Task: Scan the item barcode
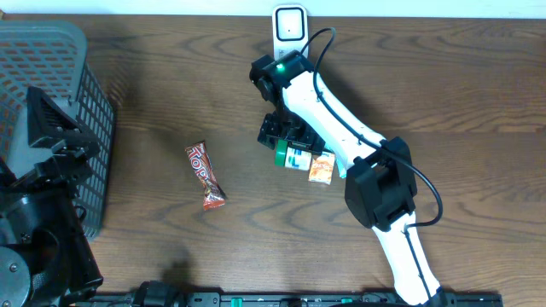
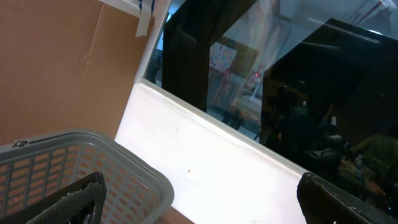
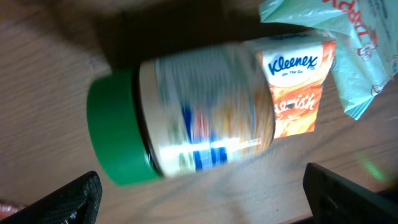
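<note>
The right pincer (image 3: pixel 208 198) gapes wide above a green-lidded, white-labelled jar (image 3: pixel 205 121) lying on the brown wooden table (image 3: pixel 50 56). The left pincer (image 2: pixel 208 200) gapes wide, holding nothing.

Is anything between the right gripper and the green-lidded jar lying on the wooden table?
Nothing visible. The open right gripper hangs straight over the green-lidded jar. The orange Kleenex tissue pack lies against the jar's base end, beside it, not over it.

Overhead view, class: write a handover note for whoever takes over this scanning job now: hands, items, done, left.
Left hand: open, by the basket.
Right hand: open over the jar, not gripping it.
Jar lies on its side beside a tissue pack; candy bar to its left; scanner at the far edge.
Done: no scan evident.
Left: grip the jar, show its barcode to the scanner.
</note>
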Available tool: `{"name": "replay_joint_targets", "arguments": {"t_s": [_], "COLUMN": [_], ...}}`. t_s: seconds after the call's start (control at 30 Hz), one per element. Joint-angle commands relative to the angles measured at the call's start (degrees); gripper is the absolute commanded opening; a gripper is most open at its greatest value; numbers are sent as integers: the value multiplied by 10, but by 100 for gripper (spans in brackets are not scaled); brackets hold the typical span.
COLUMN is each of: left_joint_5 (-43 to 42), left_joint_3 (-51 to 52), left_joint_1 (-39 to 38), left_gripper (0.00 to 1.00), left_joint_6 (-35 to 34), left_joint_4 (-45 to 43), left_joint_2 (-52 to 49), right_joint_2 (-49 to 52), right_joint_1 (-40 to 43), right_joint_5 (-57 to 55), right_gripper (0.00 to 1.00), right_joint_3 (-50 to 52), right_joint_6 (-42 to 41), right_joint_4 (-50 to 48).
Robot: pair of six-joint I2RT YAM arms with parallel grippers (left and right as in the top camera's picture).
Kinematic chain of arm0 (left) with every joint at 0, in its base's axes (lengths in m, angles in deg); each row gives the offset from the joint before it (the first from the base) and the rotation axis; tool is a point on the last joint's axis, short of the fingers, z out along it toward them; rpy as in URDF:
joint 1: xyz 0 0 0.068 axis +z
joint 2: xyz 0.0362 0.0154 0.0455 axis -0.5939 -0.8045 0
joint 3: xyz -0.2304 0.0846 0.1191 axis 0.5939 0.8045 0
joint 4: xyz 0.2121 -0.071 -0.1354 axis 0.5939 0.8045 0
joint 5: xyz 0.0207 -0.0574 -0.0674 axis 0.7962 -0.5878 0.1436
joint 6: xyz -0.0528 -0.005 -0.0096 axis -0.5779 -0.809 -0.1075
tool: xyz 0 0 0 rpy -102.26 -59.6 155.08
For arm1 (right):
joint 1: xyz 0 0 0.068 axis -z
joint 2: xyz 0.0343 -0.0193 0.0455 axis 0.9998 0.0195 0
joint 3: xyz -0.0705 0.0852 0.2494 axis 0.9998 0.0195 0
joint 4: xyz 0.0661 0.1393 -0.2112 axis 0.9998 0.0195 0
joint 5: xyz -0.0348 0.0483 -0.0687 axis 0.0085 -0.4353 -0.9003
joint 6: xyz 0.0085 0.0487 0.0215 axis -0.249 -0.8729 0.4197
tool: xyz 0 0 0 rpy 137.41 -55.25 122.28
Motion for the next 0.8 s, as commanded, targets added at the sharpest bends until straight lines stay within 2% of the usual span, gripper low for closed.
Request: {"name": "replay_joint_targets", "arguments": {"t_s": [0.0,0.17,0.57,0.67,0.77], "left_joint_5": [8,8,8,8,8], "left_joint_3": [2,2,2,2,2], "left_joint_1": [-2,-2,-2,-2,-2], "left_gripper": [98,98,98,98,98], "left_joint_6": [3,3,3,3,3], "left_joint_4": [-1,-1,-1,0,0], "left_joint_2": [-3,-3,-3,-3,-3], "right_joint_2": [-2,-2,-2,-2,-2], "right_joint_1": [-3,-4,-10,-10,-12], "right_joint_5": [-32,-32,-21,-21,-21], "right_gripper": [99,99,99,93,91], "right_joint_3": [15,39,116,116,116], "right_joint_6": [-30,-30,-30,-30,-21], "right_joint_4": [-1,-6,-100,-106,-118]}}
